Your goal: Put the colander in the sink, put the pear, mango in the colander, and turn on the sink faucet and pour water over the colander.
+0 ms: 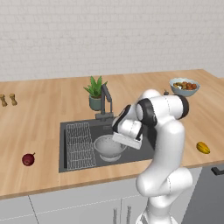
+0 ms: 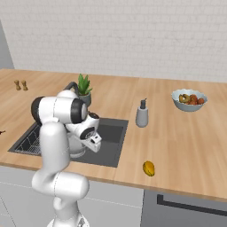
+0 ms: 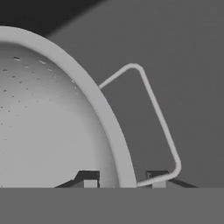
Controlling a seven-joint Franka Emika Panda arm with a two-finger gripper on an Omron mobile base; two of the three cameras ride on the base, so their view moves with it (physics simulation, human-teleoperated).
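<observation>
Inside the sink (image 1: 74,164), the colander (image 1: 107,146) fills the middle and the wire rack (image 1: 80,144) covers the nine o'clock side. Faucet (image 1: 105,99) and plant (image 1: 95,92) crowd the twelve o'clock rim. Open counter (image 1: 39,127) lies around the pear (image 1: 28,159) and mango (image 1: 202,148).

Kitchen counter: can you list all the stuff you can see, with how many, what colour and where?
colander: one, silver, in the sink beside the wire rack
sink: one, dark grey, set in the wooden counter
wire rack: one, pale wire, left side of the sink
sink faucet: one, dark grey, behind the sink
pear: one, dark red, on the counter left of the sink
mango: one, yellow-orange, on the counter right of the sink
plant: one, green, beside the faucet
fruit bowl: one, pale, far right of the counter
soap bottle: one, grey, right of the sink
shakers: two, brown, far left
fingers: two, dark, either side of the colander rim
</observation>
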